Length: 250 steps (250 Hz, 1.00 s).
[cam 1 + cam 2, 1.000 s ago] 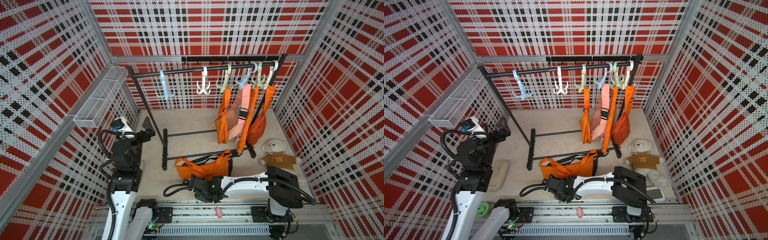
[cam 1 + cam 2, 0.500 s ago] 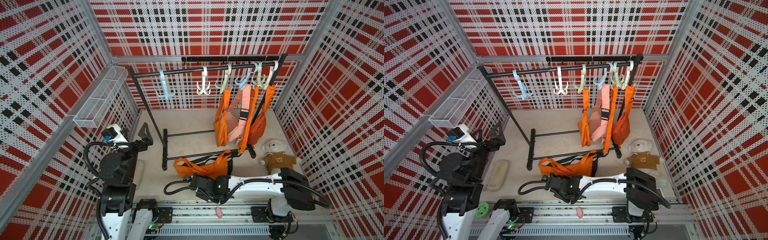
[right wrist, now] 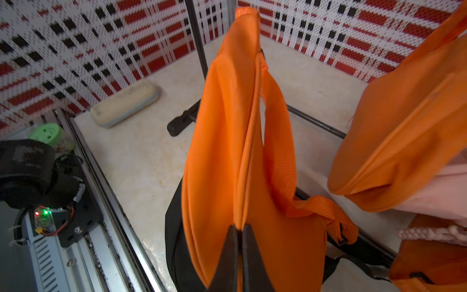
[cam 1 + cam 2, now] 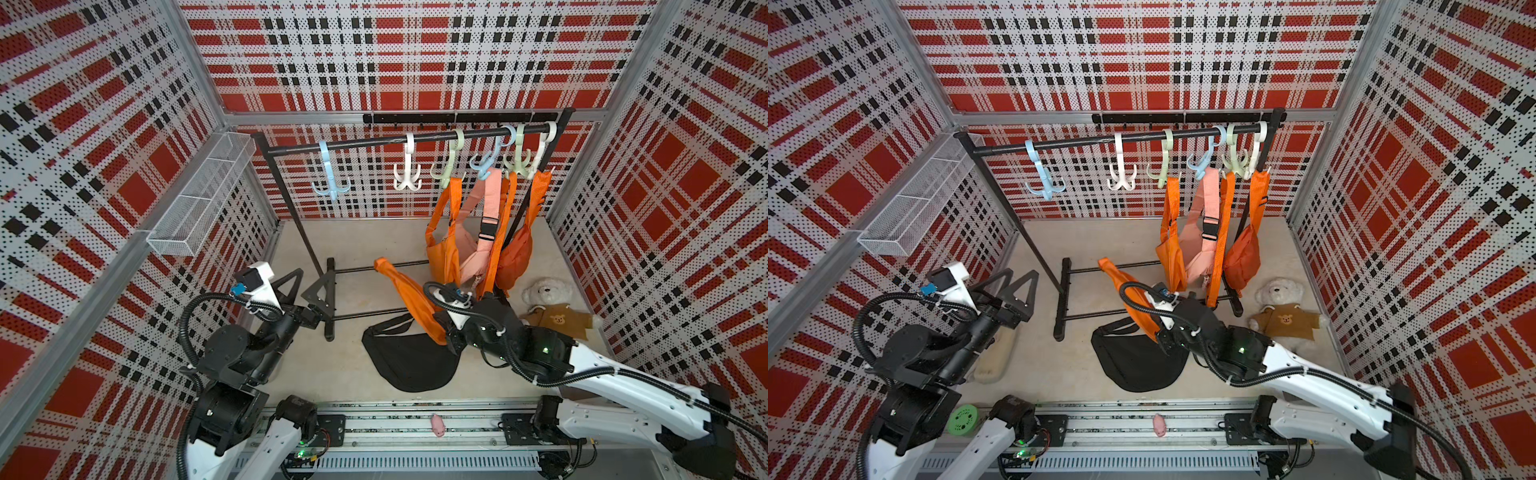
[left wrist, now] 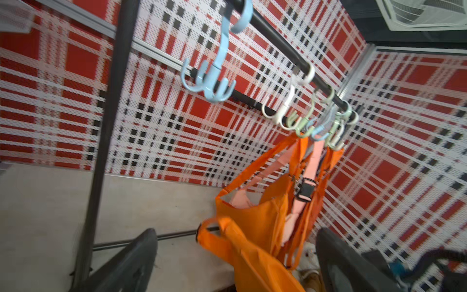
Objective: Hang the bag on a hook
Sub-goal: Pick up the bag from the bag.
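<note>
An orange bag (image 4: 409, 299) (image 4: 1128, 291) hangs lifted above the floor in front of the rack, its strap trailing down. My right gripper (image 3: 239, 227) (image 4: 446, 334) is shut on a fold of its fabric (image 3: 227, 126). My left gripper (image 4: 311, 282) (image 4: 1021, 274) (image 5: 237, 235) stands open and empty by the rack's left post, facing the orange bag (image 5: 252, 252). On the black rail (image 4: 374, 143), a blue hook (image 4: 330, 183) (image 5: 212, 81) and a white hook (image 4: 407, 174) hang bare.
A black bag (image 4: 409, 361) (image 3: 174, 227) lies on the floor under the orange one. Orange and pink bags (image 4: 478, 232) crowd the rail's right-end hooks. A teddy bear (image 4: 548, 299) sits at the right. A wire basket (image 4: 199, 199) is on the left wall, with a beige case (image 4: 992, 357) below.
My right gripper has shut on the orange bag and raised it off the black bag, moving right and toward the rack. The left arm has stayed at about the same height, its open jaws turned toward the rack.
</note>
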Tool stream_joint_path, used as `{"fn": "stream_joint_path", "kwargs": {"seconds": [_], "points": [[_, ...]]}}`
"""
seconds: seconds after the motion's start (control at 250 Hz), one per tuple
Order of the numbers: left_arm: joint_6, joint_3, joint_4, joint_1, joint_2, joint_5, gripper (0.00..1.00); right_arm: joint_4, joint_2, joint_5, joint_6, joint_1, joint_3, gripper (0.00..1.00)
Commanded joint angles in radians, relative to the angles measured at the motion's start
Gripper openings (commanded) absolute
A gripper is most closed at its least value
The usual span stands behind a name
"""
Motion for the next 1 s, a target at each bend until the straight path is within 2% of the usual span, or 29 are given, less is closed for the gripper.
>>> {"fn": "stream_joint_path", "kwargs": {"seconds": [0.0, 0.152, 0.228, 0.372, 0.424, 0.644, 0.833, 0.997], "points": [[-0.061, -0.057, -0.001, -0.189, 0.031, -0.143, 1.00, 0.065, -0.052, -0.031, 0.003, -0.029, 0.011, 0.00], [-0.012, -0.133, 0.161, -0.616, 0.170, -0.495, 0.99, 0.094, -0.077, 0.005, -0.007, -0.036, 0.033, 0.00], [-0.023, -0.131, 0.259, -0.728, 0.274, -0.567, 0.99, 0.119, -0.075, -0.004, -0.002, -0.035, 0.035, 0.00], [-0.122, -0.111, 0.382, -0.729, 0.431, -0.501, 1.00, 0.154, -0.068, -0.018, 0.011, -0.035, 0.028, 0.00], [-0.136, -0.102, 0.408, -0.726, 0.461, -0.499, 1.00, 0.169, -0.069, -0.050, 0.019, -0.034, 0.016, 0.00], [-0.179, -0.062, 0.457, -0.712, 0.544, -0.485, 0.94, 0.216, -0.099, -0.054, 0.037, -0.022, -0.044, 0.00], [-0.181, -0.012, 0.479, -0.708, 0.619, -0.450, 0.87, 0.223, -0.089, -0.028, 0.023, 0.021, -0.059, 0.00], [-0.204, 0.006, 0.471, -0.701, 0.668, -0.442, 0.75, 0.226, -0.075, 0.099, -0.013, 0.096, -0.045, 0.00]]}}
